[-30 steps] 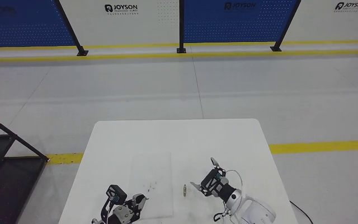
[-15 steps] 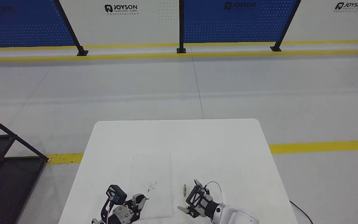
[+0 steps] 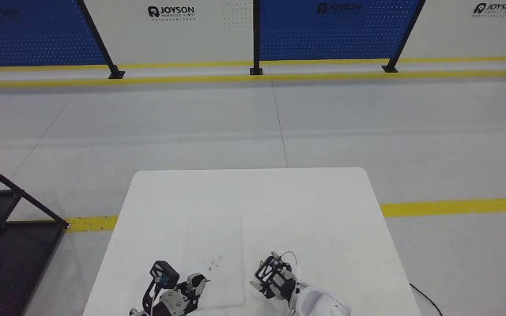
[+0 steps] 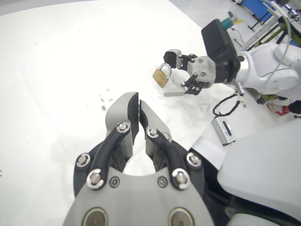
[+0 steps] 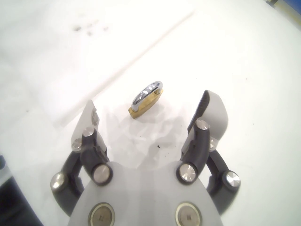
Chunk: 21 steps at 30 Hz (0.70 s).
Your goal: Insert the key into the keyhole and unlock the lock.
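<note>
Top view: left claw and right claw sit low at the white worktop's near edge.

Left wrist view: the left claw is pinched together.

Right wrist view: the brass lock stands on edge between the right claw's wide-spread fingers, apart from both.

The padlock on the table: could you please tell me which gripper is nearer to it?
Right. The right gripper has its open fingers on either side of the padlock; the left gripper, fingers shut, sits well apart from it.
</note>
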Each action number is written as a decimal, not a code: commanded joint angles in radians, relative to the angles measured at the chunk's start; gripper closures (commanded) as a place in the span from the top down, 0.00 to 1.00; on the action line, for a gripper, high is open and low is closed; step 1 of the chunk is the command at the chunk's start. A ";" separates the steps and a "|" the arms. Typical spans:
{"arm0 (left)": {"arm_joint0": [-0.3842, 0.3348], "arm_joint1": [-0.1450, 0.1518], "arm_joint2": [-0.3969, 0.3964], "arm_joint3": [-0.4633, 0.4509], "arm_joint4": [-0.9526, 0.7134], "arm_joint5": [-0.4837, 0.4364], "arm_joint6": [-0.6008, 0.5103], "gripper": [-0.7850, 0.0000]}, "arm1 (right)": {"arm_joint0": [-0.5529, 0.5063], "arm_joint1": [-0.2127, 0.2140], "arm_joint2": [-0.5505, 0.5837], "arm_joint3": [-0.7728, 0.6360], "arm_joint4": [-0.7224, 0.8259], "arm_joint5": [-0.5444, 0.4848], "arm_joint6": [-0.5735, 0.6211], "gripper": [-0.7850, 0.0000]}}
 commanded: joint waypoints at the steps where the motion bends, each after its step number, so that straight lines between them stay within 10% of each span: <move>1: 0.000 0.000 0.000 0.000 0.000 0.000 0.000 0.00 | 0.006 -0.001 -0.004 0.004 -0.001 0.004 0.000 0.44; 8: 0.000 0.000 0.000 0.000 0.000 0.000 0.000 0.00 | 0.024 -0.007 -0.019 0.021 -0.002 0.031 0.005 0.26; 11: 0.000 0.000 0.000 0.000 0.000 0.000 0.000 0.00 | 0.028 -0.008 -0.023 0.026 0.001 0.031 0.002 0.00; 21: 0.000 0.000 0.000 0.000 0.000 0.000 0.000 0.00 | 0.016 0.002 0.026 -0.004 0.061 0.001 -0.150 0.00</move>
